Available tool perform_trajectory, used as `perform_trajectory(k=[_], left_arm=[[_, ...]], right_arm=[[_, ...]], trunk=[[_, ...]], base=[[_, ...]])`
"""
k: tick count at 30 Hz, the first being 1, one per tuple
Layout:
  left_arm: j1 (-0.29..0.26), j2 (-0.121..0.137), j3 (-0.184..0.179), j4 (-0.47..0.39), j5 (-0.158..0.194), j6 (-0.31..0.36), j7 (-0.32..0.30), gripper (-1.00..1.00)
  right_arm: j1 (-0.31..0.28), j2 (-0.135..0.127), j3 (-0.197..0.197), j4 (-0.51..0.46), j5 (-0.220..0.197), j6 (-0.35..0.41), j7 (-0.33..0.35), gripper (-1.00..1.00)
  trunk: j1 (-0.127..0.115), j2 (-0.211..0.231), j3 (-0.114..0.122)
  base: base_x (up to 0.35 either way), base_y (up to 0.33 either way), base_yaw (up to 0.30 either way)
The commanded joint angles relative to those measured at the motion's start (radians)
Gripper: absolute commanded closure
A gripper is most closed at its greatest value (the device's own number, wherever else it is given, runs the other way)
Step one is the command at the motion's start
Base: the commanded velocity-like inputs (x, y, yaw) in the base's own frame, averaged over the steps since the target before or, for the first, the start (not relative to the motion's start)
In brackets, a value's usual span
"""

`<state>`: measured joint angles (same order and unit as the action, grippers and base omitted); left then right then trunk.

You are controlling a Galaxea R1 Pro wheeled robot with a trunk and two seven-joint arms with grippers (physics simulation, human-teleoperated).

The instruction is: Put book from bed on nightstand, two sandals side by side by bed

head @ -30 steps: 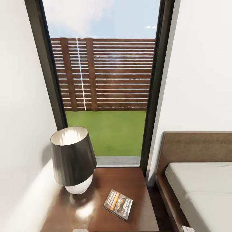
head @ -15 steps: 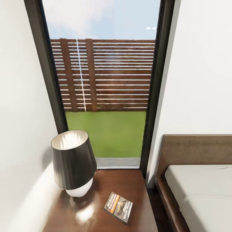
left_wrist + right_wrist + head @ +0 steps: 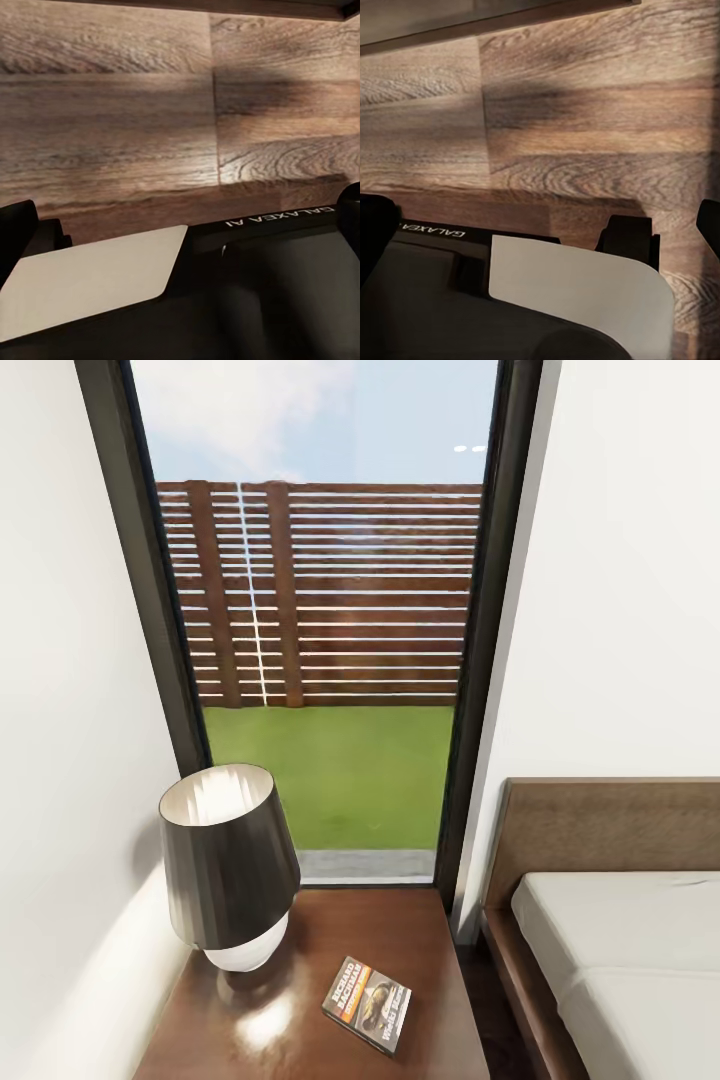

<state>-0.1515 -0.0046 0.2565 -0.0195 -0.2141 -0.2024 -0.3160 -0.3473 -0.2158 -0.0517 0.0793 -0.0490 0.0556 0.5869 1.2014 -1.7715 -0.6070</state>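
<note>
- Window (image 3: 330,660) is seen ahead, framed in black, with fence and grass beyond.
- Bed (image 3: 620,960) is seen at right.
- Nightstand (image 3: 400,930) is set beside it, lamp (image 3: 228,860) on top.
- Book (image 3: 367,1003) is laid flat on the nightstand, near the lamp.
- Gripper state cannot be told; wood floor (image 3: 112,112) and robot base (image 3: 285,285) are shown by wrist views.

Book (image 3: 367,1004) on nightstand (image 3: 420,950), bed (image 3: 620,960) right.

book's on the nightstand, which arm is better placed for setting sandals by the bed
Right, probably: the bed lies on the robot's right, the nightstand with the book to its left. Both wrist views look down at wood floor.
</note>
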Motion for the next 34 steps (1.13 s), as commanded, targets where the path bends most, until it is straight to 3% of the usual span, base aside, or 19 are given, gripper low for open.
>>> perform_trajectory(k=[1,19,25,34], left_arm=[[0.0,0.0,0.009,0.0,-0.01,-0.003,-0.002,-1.0],[0.0,0.002,0.01,0.0,-0.008,-0.006,0.0,-1.0],[0.0,0.004,0.009,0.0,-0.009,-0.006,0.0,-1.0],[0.0,0.005,0.009,0.0,-0.01,-0.006,0.0,-1.0]], right_arm=[[-0.001,0.0,-0.005,0.002,-0.005,0.006,0.004,-1.0],[-0.001,0.0,-0.004,0.002,-0.004,0.006,0.004,-1.0],[-0.001,0.033,-0.005,0.002,-0.005,0.006,0.004,-1.0],[-0.001,0.036,-0.005,0.002,-0.005,0.006,0.004,-1.0]], trunk=[[0.0,-0.001,-0.001],[0.0,-0.001,-0.001],[0.0,-0.001,-0.001],[0.0,-0.001,-0.001]], base=[[0.0,0.0,0.0],[0.0,0.0,0.0],[0.0,0.0,0.0],[0.0,0.0,0.0]])
